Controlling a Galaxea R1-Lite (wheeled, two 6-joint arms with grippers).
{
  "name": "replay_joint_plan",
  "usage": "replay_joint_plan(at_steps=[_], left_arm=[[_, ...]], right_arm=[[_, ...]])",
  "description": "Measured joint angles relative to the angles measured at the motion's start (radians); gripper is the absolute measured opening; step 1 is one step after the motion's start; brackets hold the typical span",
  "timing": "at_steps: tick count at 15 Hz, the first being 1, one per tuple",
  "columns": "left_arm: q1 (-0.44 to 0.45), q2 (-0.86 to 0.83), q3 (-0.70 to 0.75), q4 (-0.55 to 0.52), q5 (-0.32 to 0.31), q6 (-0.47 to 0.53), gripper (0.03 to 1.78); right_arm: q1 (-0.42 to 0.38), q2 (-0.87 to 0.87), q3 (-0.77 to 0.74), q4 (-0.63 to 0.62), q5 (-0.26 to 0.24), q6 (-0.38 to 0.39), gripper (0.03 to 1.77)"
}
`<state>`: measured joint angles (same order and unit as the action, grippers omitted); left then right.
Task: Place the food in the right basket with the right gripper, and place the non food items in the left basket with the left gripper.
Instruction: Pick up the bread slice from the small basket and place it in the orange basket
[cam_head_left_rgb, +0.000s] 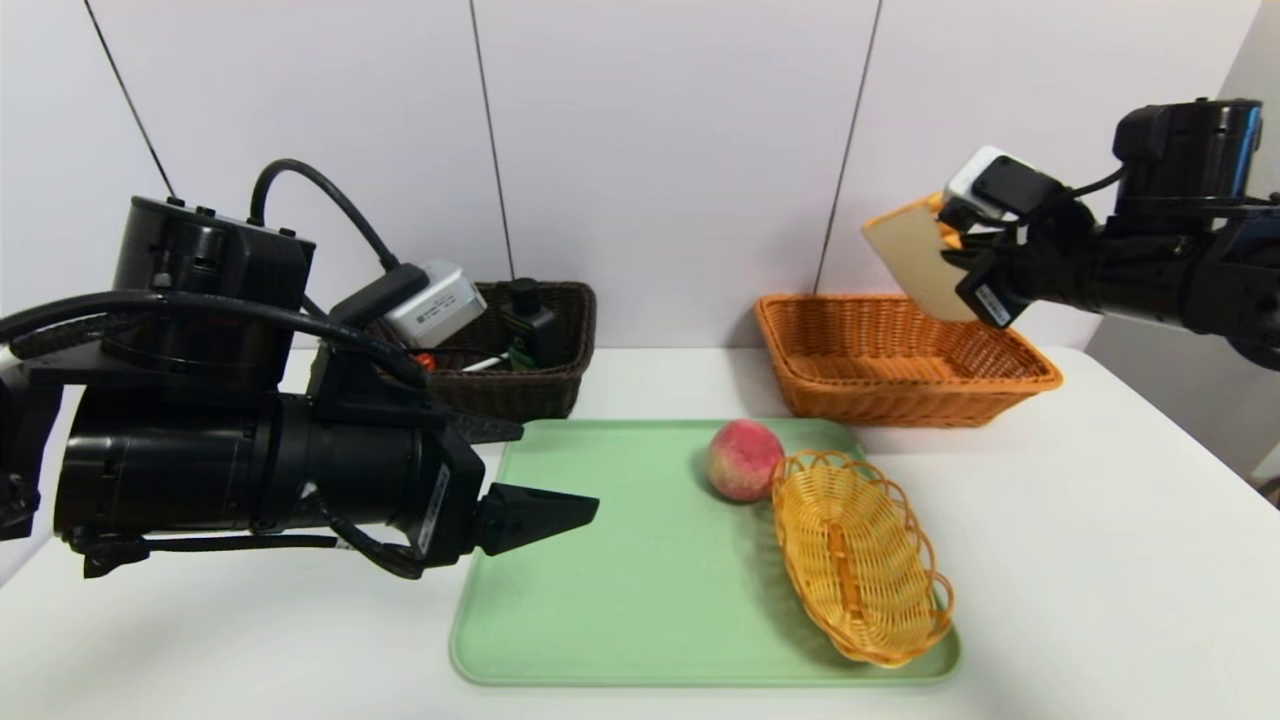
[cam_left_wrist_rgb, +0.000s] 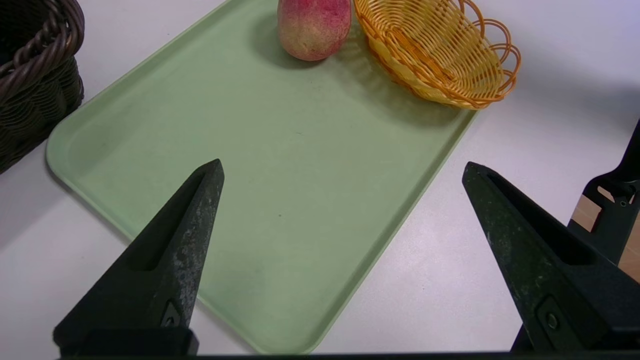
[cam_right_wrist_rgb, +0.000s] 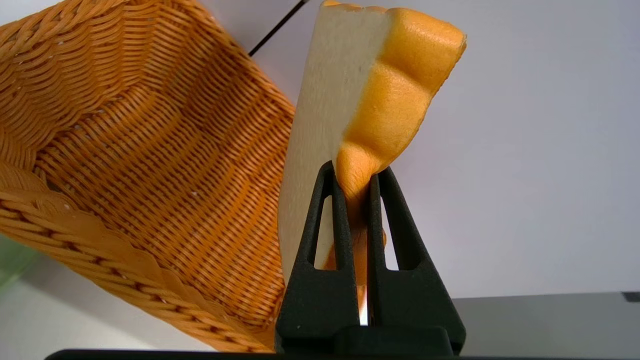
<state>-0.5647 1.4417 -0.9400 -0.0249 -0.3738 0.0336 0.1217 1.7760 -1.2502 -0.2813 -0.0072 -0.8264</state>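
My right gripper (cam_right_wrist_rgb: 356, 172) is clamped on the bread slice (cam_right_wrist_rgb: 325, 100), pinched at its soft crust, above the orange-tan basket (cam_head_left_rgb: 925, 402). That narrow pinch could let the slice twist free, or its overhang snag the rim just beneath me. Inward of me, the basket's middle offers room; behind rises the wall (cam_head_left_rgb: 680, 150).
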Motion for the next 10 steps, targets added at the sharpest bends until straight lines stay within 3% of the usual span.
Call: replay_joint_plan(at_steps=[3, 10], left_arm=[[-0.001, 0.007, 0.023, -0.058, -0.003, -0.001, 1.69], [0.0, 0.011, 0.032, -0.066, -0.003, -0.004, 1.69]], right_arm=[[0.016, 0.063, -0.008, 0.0, 0.0, 0.01, 0.12], [0.026, 0.15, -0.046, 0.003, -0.021, 0.003, 0.12]])
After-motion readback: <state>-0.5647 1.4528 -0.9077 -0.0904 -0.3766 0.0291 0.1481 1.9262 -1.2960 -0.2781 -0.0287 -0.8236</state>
